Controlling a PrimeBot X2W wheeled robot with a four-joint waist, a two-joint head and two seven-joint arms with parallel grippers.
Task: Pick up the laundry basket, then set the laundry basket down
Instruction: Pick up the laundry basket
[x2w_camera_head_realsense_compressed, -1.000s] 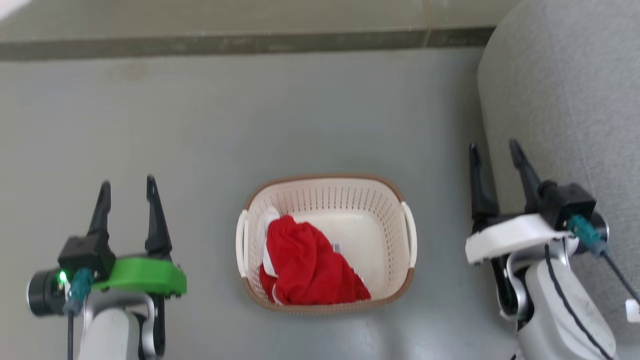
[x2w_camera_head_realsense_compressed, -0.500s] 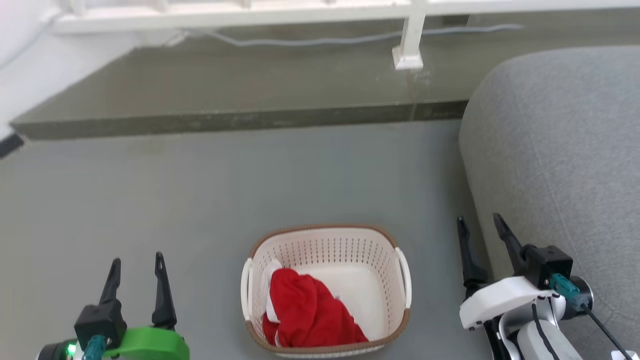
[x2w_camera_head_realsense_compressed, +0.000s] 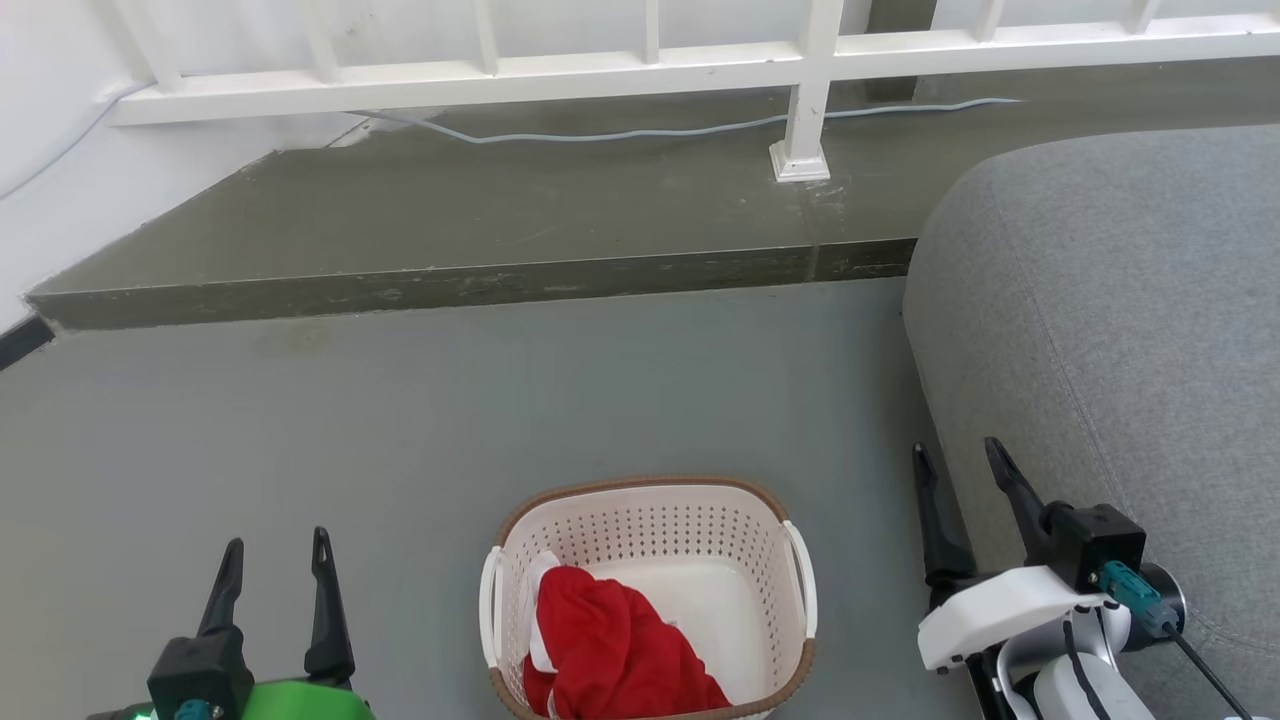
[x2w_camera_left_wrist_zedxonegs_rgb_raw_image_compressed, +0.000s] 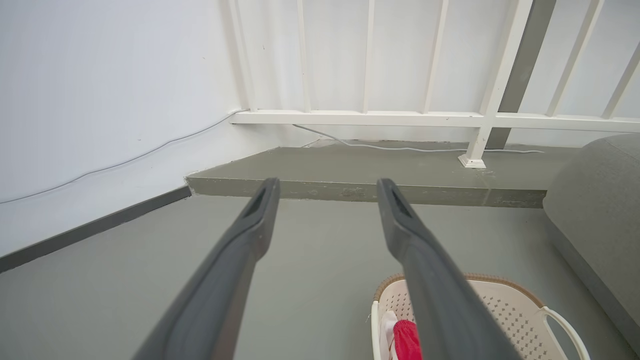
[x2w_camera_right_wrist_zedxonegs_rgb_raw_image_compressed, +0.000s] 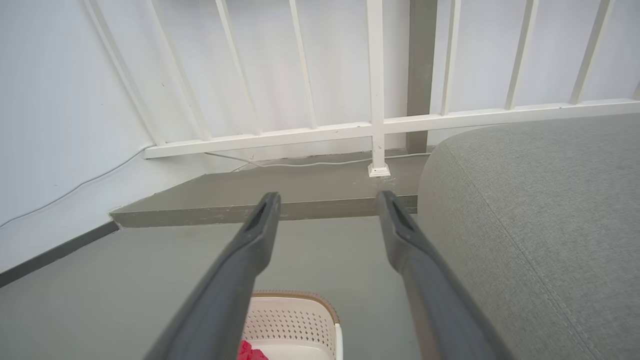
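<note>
The cream-white laundry basket (x2w_camera_head_realsense_compressed: 690, 540) with a brown rim stands on the grey floor at the bottom centre of the head view, a red cloth (x2w_camera_head_realsense_compressed: 615, 650) lying in it. My left gripper (x2w_camera_head_realsense_compressed: 277, 550) is open at the lower left, well clear of the basket's left handle (x2w_camera_head_realsense_compressed: 487, 610). At the lower right my right gripper (x2w_camera_head_realsense_compressed: 960, 455) is also open, beside the right handle (x2w_camera_head_realsense_compressed: 808, 590) but apart from it. The left wrist view shows the basket (x2w_camera_left_wrist_zedxonegs_rgb_raw_image_compressed: 500, 310) low between and right of the open left gripper (x2w_camera_left_wrist_zedxonegs_rgb_raw_image_compressed: 327, 185). The basket (x2w_camera_right_wrist_zedxonegs_rgb_raw_image_compressed: 295, 320) also appears under the open right gripper (x2w_camera_right_wrist_zedxonegs_rgb_raw_image_compressed: 327, 197).
A grey sofa (x2w_camera_head_realsense_compressed: 1110, 330) fills the right side, close to my right gripper. A raised concrete step (x2w_camera_head_realsense_compressed: 480, 285) runs across ahead, with a white railing (x2w_camera_head_realsense_compressed: 640, 70), its post (x2w_camera_head_realsense_compressed: 800, 140) and a cable (x2w_camera_head_realsense_compressed: 620, 132) behind. A white wall (x2w_camera_left_wrist_zedxonegs_rgb_raw_image_compressed: 100, 100) stands at the left.
The head camera has tilted up: the basket and both grippers now sit lower in the picture, and the step and railing have come into sight. Both grippers stay open.
</note>
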